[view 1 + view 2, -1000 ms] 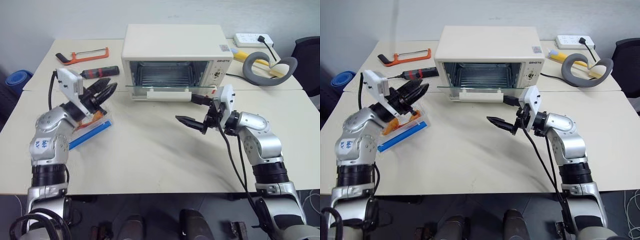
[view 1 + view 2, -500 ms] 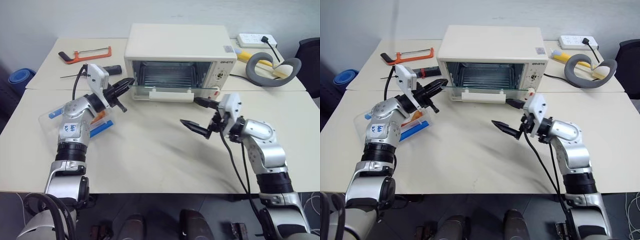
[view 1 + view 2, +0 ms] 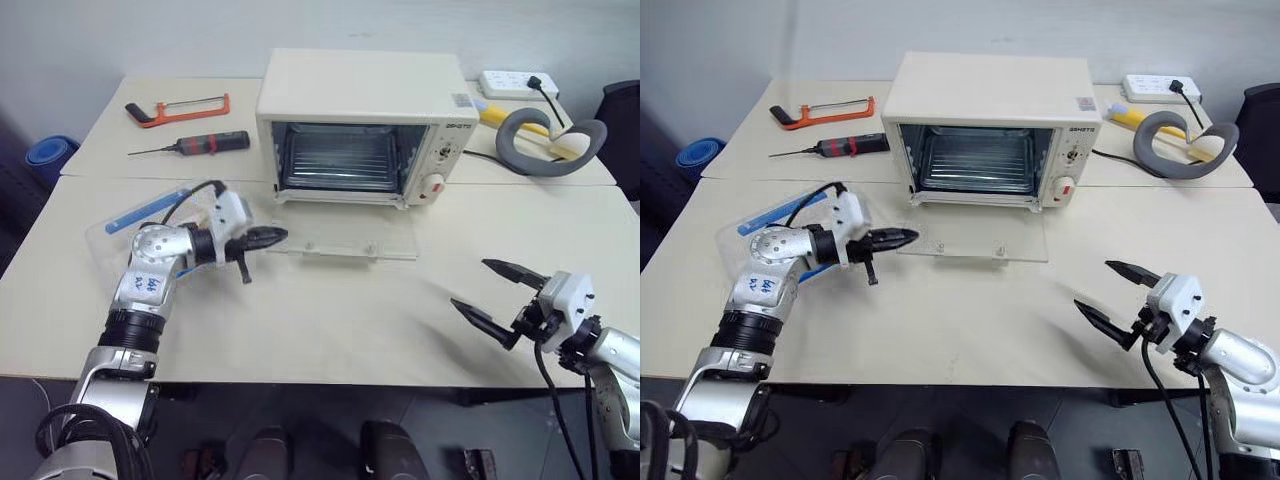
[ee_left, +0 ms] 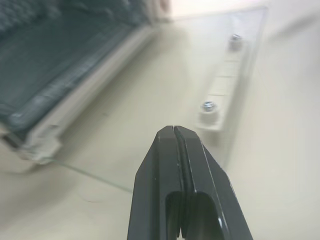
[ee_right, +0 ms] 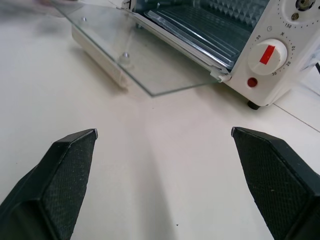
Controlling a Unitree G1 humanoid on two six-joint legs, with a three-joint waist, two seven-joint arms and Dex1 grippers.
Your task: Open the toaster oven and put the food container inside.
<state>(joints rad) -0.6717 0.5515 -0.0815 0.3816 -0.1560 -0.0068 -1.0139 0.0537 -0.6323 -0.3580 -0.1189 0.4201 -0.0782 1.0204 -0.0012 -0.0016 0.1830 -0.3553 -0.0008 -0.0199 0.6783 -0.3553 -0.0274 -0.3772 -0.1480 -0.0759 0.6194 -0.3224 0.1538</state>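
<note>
Left eye view showed the boxy cream-white toaster oven (image 3: 362,128) at the table's far middle, glass door (image 3: 345,238) down flat. Left gripper (image 3: 268,237), shut and empty, hovered at its left edge; right gripper (image 3: 500,297) gaped wide, empty, near right. Clear plastic food container (image 3: 125,226) lay left.

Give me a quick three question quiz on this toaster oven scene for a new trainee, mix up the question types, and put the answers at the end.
1. True or false: the toaster oven has its glass door folded down open.
2. Which end effector is shut? A) left end effector B) right end effector
3. Fill in: the food container lies on the table behind the robot's ____ arm, not yet in the oven.

Key: 1 true. 2 A; its fingers are pressed together near the door's left corner, while the right one is spread wide over bare table. 3 left.
</note>
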